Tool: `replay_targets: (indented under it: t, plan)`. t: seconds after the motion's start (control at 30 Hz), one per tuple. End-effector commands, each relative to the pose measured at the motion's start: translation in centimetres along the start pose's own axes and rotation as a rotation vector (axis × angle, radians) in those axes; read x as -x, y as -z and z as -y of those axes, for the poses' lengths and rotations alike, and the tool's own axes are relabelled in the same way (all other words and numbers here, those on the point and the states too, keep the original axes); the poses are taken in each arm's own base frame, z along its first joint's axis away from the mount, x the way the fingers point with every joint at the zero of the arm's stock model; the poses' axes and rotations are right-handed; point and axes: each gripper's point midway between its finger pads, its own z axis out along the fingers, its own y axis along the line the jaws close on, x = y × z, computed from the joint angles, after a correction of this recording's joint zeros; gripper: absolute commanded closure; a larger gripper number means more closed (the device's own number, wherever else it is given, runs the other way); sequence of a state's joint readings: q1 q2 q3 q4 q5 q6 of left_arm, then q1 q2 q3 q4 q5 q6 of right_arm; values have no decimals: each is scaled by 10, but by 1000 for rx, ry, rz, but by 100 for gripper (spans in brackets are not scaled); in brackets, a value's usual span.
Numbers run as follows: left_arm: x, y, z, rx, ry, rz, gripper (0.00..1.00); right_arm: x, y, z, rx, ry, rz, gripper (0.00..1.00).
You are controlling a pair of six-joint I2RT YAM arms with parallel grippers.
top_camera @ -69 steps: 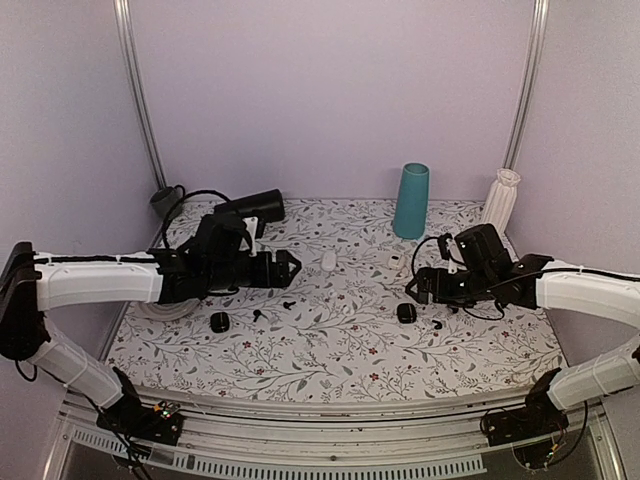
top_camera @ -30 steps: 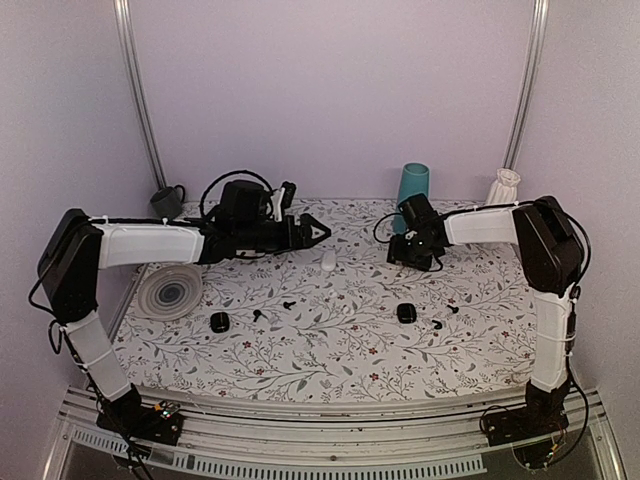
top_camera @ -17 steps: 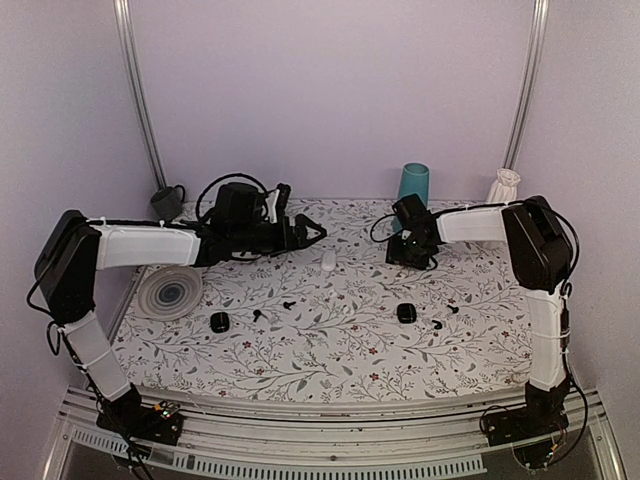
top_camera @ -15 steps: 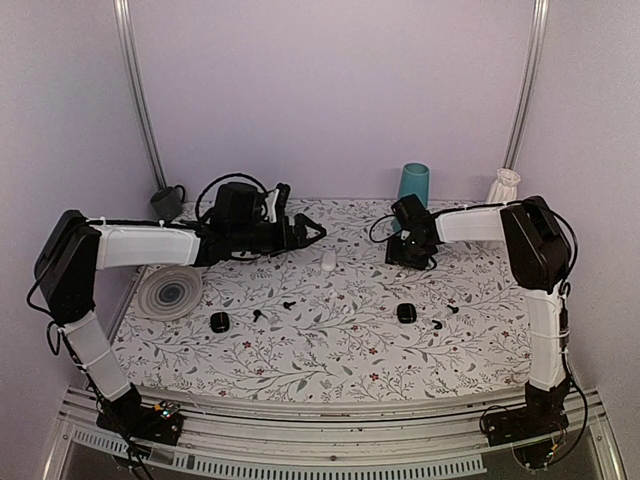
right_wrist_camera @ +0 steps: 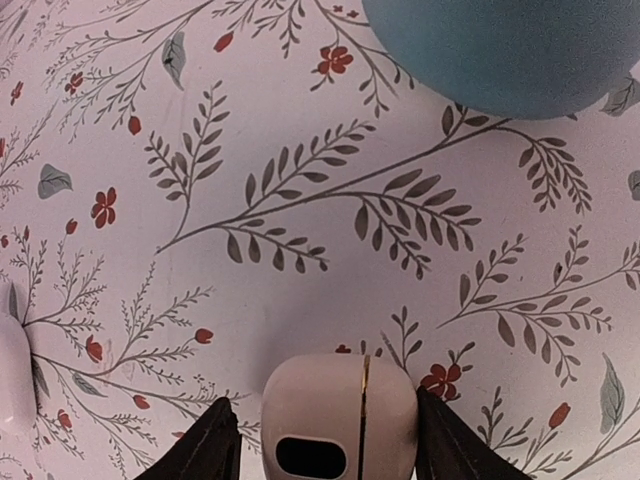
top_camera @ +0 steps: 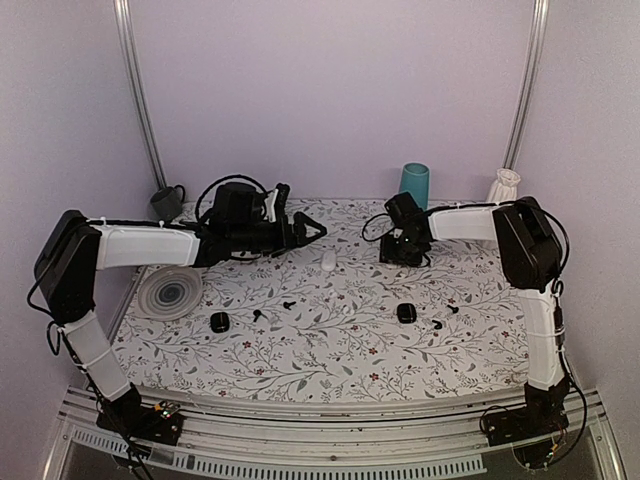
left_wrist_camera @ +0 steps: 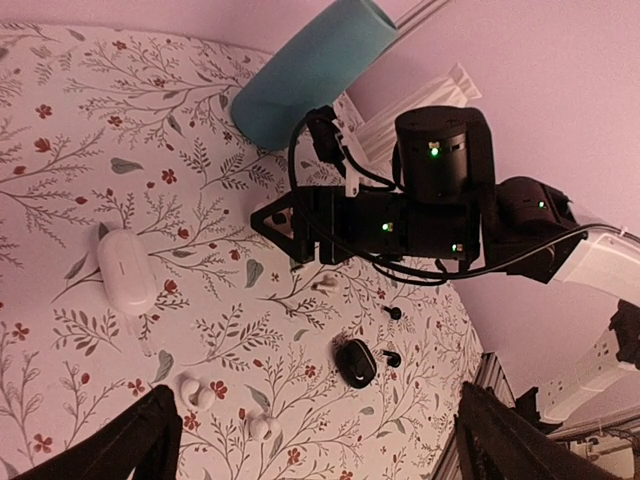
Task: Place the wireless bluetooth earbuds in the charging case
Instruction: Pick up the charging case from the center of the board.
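The right gripper (right_wrist_camera: 322, 432) is set astride the white case (right_wrist_camera: 340, 400), jaws parted and not yet clamped: a sliver of table (right_wrist_camera: 250, 250) is seen beside one finger. The left gripper (left_wrist_camera: 315, 420) is held wide and empty. The buds (left_wrist_camera: 195, 390) are strewn mid-table, well apart from the case. If the case is squeezed off-centre, it could be squirted out or spun toward the cup (right_wrist_camera: 500, 50).

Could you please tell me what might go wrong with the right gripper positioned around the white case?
The right gripper straddles the white case unevenly, with one finger nearer. Closing may nudge the smooth case sideways or pop it out. The teal cup stands close beyond it, so a careless lift might knock it.
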State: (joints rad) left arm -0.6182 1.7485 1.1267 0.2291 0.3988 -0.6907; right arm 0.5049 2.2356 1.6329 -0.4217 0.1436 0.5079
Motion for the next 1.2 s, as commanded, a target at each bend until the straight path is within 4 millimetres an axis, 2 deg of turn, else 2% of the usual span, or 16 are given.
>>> replay_targets:
  t: [0.0, 0.13, 0.37, 0.6, 0.8, 0.93, 1.03, 1.17]
  plan:
    - [6, 3, 0, -20, 14, 22, 4, -8, -6, 2, -30, 46, -27, 40]
    - [5, 4, -2, -20, 23, 21, 4, -10, -5, 3, -35, 80, -27, 40]
    - [2, 5, -7, -21, 59, 30, 4, -17, -10, -2, -30, 128, -48, 47]
    - [-2, 3, -11, -46, 106, 5, 6, -15, -4, -8, -17, 168, -39, 63]
    - [-4, 0, -10, -71, 142, -15, 8, -1, 29, -30, 92, 219, 42, 66]
    - [-10, -5, -16, -72, 180, -36, 12, -1, 56, -50, 172, 276, 94, 67]
    - [-17, -12, -21, -86, 221, -59, 15, -11, 77, -66, 246, 324, 122, 67]
    - [-24, -21, -21, -127, 261, -84, 20, -21, 116, -94, 373, 381, 180, 67]
